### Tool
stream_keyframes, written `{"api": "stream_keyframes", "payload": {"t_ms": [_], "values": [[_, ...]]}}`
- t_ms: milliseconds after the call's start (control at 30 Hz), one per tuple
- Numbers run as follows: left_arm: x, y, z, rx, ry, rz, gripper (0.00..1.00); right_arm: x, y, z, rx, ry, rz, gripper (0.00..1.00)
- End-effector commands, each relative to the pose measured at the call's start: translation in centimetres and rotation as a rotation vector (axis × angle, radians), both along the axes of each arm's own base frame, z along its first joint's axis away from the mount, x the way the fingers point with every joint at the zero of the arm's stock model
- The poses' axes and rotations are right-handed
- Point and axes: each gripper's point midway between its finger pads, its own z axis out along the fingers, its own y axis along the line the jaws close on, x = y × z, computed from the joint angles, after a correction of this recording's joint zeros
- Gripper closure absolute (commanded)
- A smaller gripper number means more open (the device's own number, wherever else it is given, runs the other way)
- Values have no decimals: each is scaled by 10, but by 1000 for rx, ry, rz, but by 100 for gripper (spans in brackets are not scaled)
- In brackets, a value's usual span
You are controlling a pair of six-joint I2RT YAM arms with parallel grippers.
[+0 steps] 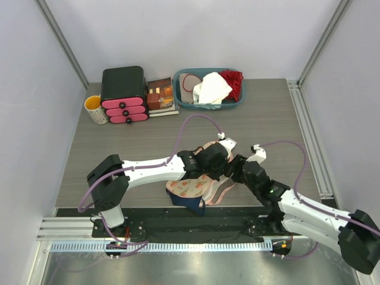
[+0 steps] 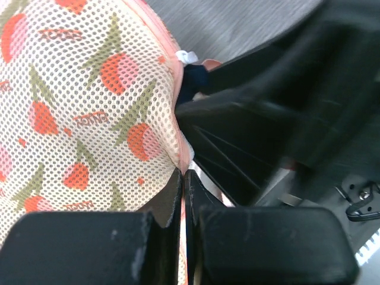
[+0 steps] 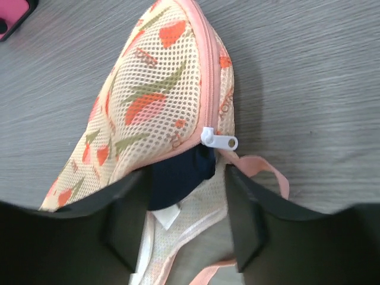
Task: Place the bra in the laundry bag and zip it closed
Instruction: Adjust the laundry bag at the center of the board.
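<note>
Your table (image 1: pixel 267 119) is grey wood-grain. Both arms reach in from its near edge and meet just in front of the middle. Your left arm (image 1: pixel 148 172) stretches rightward along the near side, and your right arm (image 1: pixel 309 208) angles in from the near right corner.

Along the far edge you have a teal basket (image 1: pixel 181 83) holding a white cloth (image 1: pixel 212 88) and a red garment (image 1: pixel 233 83). To its left stand a book (image 1: pixel 160 95), a black box with pink drawers (image 1: pixel 123 83) and a yellow mug (image 1: pixel 95 110). All of these are well apart from the arms.

The laundry bag (image 1: pixel 190 189) lies between your two grippers, close to the table's near edge. Its cream mesh is printed with red flowers and trimmed in pink. Your left gripper (image 2: pixel 183 178) has its jaws pressed together on the bag's pink edge. Your right gripper (image 3: pixel 187 178) has its jaws wide apart, one on each side of the bag's open end, and they pinch nothing.

The bra (image 3: pixel 175 181) is only partly in the bag. Its dark navy shows only through the gap at the open end and, from above, along the bag's near side.

The zip is closed along the upper seam as far as the white pull (image 3: pixel 219 141), which sits just beyond your right gripper's fingertips. Below the pull the seam gapes. A small white tag (image 3: pixel 166 217) lies in that gap, between the open jaws.
</note>
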Motion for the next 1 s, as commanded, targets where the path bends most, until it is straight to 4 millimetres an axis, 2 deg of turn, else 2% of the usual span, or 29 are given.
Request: {"api": "stream_keyframes", "payload": {"t_ms": [0,200,267,367,400,433,533,567,600,667,700,800,967], "values": [[10,1,10,-3,-34,4,100,-15,-16,9,-67,71,-13,36],[9,1,9,3,-28,-5,100,-29,-18,24,-46,90,26,32],[8,0,10,-4,-23,-10,100,-25,-26,32,-61,57,-4,34],[7,3,11,1,-26,-10,100,-12,-42,41,-105,28,-53,41],[7,3,10,3,-26,-11,100,-7,-43,50,-102,8,-57,44],[6,4,12,3,-26,-11,100,-3,-47,53,-111,-1,-65,51],[7,8,13,9,-33,-12,100,8,-56,59,-119,-3,-63,59],[7,9,13,14,-32,-11,100,7,-49,54,-108,26,-2,59],[8,11,13,15,-31,-9,100,12,-54,53,-91,36,-17,58],[8,11,15,14,-31,-14,100,12,-52,43,-69,68,11,50],[8,12,15,18,-34,-17,100,8,-40,41,-10,72,82,48],[10,12,16,20,-32,-13,100,1,-25,36,58,68,163,41],[12,14,20,37,-42,-23,100,-11,-18,30,94,51,223,37]]}}
